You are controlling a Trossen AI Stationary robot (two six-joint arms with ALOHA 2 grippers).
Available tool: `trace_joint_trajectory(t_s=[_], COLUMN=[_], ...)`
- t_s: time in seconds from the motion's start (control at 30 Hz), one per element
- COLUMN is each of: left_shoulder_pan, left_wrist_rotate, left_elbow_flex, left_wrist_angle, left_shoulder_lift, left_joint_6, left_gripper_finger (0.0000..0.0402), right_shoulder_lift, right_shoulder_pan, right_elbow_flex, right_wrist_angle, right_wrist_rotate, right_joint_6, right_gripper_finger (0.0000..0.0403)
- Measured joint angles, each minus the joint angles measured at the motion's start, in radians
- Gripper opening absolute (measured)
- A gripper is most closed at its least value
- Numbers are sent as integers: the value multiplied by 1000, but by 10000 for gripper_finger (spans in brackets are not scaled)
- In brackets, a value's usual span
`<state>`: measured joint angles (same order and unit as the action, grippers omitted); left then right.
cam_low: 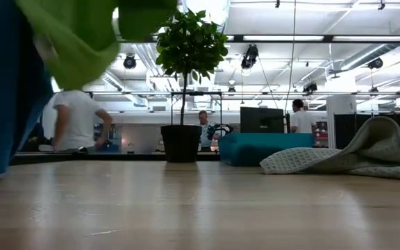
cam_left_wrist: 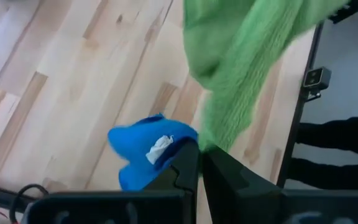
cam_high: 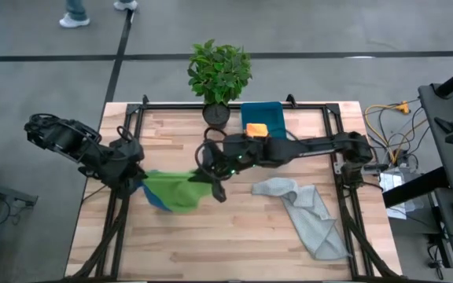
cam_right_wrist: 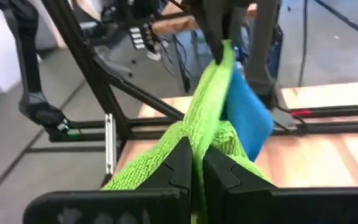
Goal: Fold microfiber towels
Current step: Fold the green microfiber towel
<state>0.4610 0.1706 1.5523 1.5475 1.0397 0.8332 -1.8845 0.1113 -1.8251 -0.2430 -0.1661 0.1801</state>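
Above the left half of the wooden surface (cam_high: pixel 234 244), the lime green towel (cam_high: pixel 175 191) stretches between the left pincer (cam_high: pixel 134 182) and right pincer (cam_high: pixel 211 182), each clamped shut on one end.

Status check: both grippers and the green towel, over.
Left gripper and right gripper both shut on lime green towel, lifted between them. Blue towel caught alongside at left gripper.

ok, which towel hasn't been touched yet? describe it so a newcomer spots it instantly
Start at the potted plant on the table's far edge, then move toward the near right corner. The grey towel lies crumpled there on bare wood, clear of both arms. It is the largest and palest one; the green towel hangs between the end effectors.
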Motion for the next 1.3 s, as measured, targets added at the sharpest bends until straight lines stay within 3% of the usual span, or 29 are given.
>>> trace_joint_trajectory(t_s=[0.2, 0.57, 0.7, 0.87, 1.03, 1.17, 1.3], left_shoulder_pan=[1, 0, 1, 0, -11, -36, -85], left_wrist_rotate=[-20, 4, 78, 147, 206, 190, 58], left_elbow_flex=[-5, -71, -189, -346, -393, -395, -394], left_wrist_angle=[35, -50, -216, -578, -836, -1028, -1215], left_shoulder_lift=[-4, 23, 28, 27, 38, 70, 152], left_joint_6=[-33, -116, -207, -416, -614, -762, -831], left_gripper_finger=[1, 1, 0, 0, 0, 8, 47], right_shoulder_lift=[22, 21, 22, 33, 35, 35, 35], right_shoulder_pan=[-1, 0, 10, 41, 95, 135, 167], right_elbow_flex=[-119, -146, -150, -150, -151, -151, -151], right_wrist_angle=[-275, -323, -396, -478, -612, -721, -754], right_wrist_rotate=[7, 10, 10, 10, 7, 7, 11], right_joint_6=[-7, 26, 48, 46, -10, -76, -134], right_gripper_finger=[9, 9, 9, 9, 9, 8, 8])
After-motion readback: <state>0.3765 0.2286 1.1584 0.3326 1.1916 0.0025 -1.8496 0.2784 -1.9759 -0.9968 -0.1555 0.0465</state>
